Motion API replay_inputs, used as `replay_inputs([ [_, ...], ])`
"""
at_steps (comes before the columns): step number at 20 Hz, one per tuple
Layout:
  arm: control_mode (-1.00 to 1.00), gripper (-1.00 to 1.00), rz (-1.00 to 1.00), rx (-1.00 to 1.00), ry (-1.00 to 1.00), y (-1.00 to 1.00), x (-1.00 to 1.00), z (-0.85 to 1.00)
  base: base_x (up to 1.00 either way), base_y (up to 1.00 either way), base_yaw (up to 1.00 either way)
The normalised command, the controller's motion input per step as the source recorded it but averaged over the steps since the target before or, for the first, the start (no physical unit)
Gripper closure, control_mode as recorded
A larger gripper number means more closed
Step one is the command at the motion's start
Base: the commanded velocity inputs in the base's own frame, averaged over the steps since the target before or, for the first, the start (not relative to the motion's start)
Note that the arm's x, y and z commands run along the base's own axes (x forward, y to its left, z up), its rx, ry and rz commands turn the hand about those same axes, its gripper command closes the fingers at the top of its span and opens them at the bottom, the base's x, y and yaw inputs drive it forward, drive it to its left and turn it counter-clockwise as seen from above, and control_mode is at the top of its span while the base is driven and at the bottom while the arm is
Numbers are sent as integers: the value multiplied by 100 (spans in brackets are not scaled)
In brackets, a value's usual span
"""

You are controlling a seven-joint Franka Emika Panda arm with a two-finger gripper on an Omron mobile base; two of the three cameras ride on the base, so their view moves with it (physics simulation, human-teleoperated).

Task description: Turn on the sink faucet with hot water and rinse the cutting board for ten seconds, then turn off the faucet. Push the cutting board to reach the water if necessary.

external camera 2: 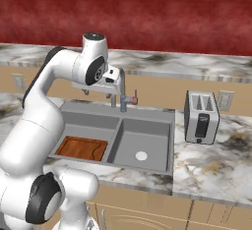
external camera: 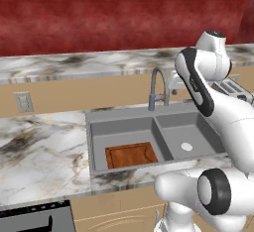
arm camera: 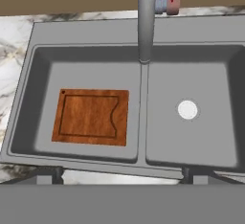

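The sink faucet (arm camera: 146, 22) arches over the divider of the sink (arm camera: 143, 31); its side lever (arm camera: 168, 5) with a reddish tip points right. No water is in view at the spout. The cutting board (arm camera: 91, 117) lies flat in the left basin, near its front, left of the spout. It also shows low in the left basin as the cutting board (external camera: 130, 155) and the cutting board (external camera 2: 81, 148). My gripper (arm camera: 123, 174) hovers high above the sink's front, open, fingers wide apart and empty. From the right, the gripper (external camera 2: 101, 92) hangs just left of the faucet (external camera 2: 122, 94).
A round pale drain (arm camera: 187, 109) sits in the right basin. A toaster (external camera 2: 201, 117) stands on the marble counter (external camera 2: 216, 155) right of the sink. A wall outlet (external camera: 23, 102) is on the backsplash at the left, and a dark stove edge (external camera: 34, 218) is at the lower left.
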Motion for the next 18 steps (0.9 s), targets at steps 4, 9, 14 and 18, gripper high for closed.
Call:
replay_inputs([
  [4, -100, -100, 0, 1, 0, -11, 42, -1, 0, 0, 0],
  [9, -100, -100, 0, 0, 0, -1, 38, -3, 0, 0, 0],
  [14, -100, -100, 0, 0, 0, 0, 42, -16, 0, 0, 0],
  [18, -100, -100, 0, 0, 0, 0, 38, -17, 0, 0, 0],
])
